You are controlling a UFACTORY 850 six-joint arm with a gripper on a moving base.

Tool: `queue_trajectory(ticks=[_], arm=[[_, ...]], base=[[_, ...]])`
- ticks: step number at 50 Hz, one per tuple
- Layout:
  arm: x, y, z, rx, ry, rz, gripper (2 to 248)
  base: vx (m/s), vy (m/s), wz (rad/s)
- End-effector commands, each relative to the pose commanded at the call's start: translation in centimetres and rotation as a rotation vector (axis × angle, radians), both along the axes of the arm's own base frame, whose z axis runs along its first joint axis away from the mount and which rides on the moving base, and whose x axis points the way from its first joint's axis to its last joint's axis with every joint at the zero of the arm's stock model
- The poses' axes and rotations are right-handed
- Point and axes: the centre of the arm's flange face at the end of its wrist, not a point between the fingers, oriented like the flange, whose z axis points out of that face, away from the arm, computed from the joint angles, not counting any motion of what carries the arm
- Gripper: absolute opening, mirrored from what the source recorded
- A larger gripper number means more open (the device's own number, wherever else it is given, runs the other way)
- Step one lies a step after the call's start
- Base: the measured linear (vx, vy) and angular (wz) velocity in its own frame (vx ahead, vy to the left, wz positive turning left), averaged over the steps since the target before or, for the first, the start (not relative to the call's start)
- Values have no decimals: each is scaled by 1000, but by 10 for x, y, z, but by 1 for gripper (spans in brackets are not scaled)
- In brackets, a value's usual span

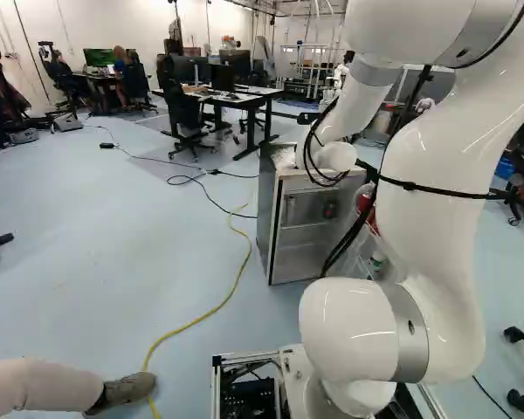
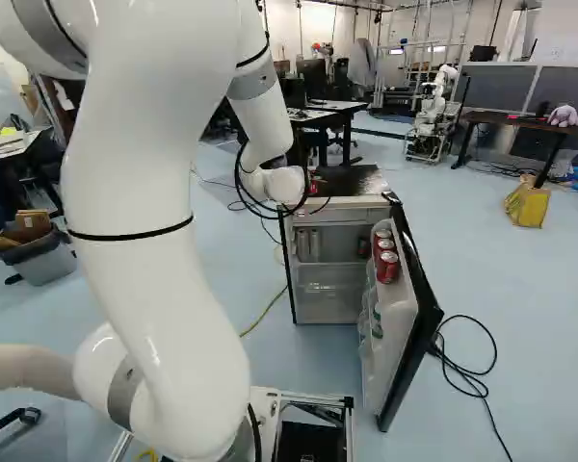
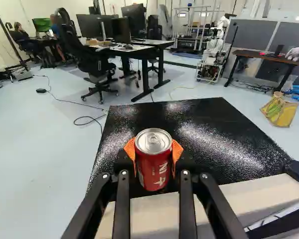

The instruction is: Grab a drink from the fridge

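In the right base view my gripper (image 2: 316, 177) is mostly hidden behind the arm's wrist, over the top of the small fridge (image 2: 333, 204). The wrist view shows the gripper (image 3: 154, 154) shut on a red can (image 3: 153, 167), an orange pad on each side. The can is upright over the fridge's black top (image 3: 204, 124); whether it touches that surface, I cannot tell. The fridge door (image 2: 405, 332) stands wide open, with red cans (image 2: 387, 267) in its upper rack. Inside the fridge, a dark can (image 2: 364, 247) stands on a shelf.
A yellow cable (image 1: 231, 284) runs over the floor left of the fridge. A person's leg and shoe (image 1: 127, 391) are close by the base on the left. Black cable (image 2: 472, 380) lies beyond the door. Desks (image 1: 231, 100) and another robot (image 2: 432, 115) stand farther back.
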Motion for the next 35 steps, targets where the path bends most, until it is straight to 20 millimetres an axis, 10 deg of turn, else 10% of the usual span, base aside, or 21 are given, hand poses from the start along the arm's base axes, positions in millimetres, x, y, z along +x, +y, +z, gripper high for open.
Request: queue_trajectory(ticks=[19,35], arm=[[4,0,-3,1,2,1,90],[4,0,-3,1,2,1,174]], base=[[0,0,0],[0,0,0]])
